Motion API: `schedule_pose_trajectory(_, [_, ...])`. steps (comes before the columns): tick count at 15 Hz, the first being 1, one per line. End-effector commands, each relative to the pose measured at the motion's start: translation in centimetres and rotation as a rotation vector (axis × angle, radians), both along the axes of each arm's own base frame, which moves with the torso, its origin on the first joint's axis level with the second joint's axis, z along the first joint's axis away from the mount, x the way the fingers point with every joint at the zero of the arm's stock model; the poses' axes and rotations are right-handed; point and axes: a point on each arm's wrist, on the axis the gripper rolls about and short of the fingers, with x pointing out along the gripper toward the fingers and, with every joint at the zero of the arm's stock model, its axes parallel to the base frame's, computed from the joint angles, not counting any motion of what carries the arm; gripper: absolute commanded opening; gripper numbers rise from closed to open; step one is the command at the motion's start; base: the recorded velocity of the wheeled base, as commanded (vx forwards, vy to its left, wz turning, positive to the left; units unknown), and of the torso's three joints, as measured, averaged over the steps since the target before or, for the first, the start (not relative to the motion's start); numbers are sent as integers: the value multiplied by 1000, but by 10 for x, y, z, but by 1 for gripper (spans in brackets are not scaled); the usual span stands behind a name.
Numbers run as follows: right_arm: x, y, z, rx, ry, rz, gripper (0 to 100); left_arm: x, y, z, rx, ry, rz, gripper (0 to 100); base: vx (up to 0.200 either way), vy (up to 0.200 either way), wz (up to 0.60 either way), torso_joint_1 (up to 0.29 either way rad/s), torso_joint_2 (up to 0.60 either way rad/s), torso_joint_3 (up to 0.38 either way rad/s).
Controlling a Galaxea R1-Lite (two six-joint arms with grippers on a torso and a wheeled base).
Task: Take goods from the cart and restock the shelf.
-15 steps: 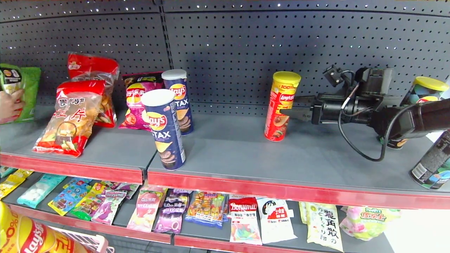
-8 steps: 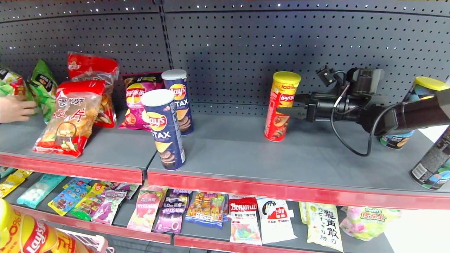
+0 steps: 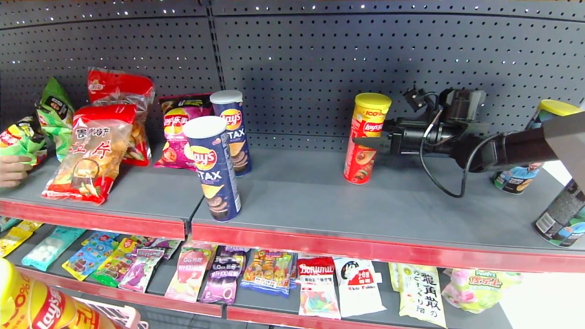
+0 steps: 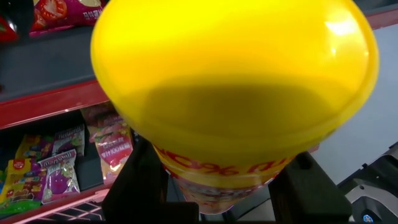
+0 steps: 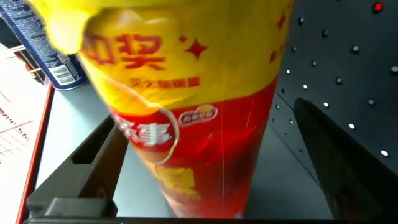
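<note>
One red can (image 3: pixel 363 167) upright on shelf (image 3: pixel 411 205), right claw (image 5: pixel 205 118) wide around it. Left claw (image 4: pixel 217 186) gripping yellow-lidded can (image 4: pixel 233 74).

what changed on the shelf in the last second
The right pincer slid toward the robot's left, reaching further around the red can, jaws open either side. A person's hand dropped lower and the green bags got tipped. The red can stayed upright in place; the left pincer still grips its yellow-lidded can.
</note>
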Motion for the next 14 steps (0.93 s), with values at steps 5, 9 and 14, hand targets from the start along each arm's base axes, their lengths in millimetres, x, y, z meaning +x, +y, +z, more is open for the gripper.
schedule_pose_trajectory(5, [4,3,-5,2,8,6,0,0,0,-1,0,4,0,0,0,0,0,0,0,0])
schedule_pose_trajectory(9, [-2,2,0,-4,1,-9,0,0,0,-2,0,4,0,0,0,0,0,0,0,0])
schedule_pose_trajectory(14, [-42,4,24,-31,-4,-163,0,-1,0,-2,-3,1,1,0,0,0,0,0,0,0])
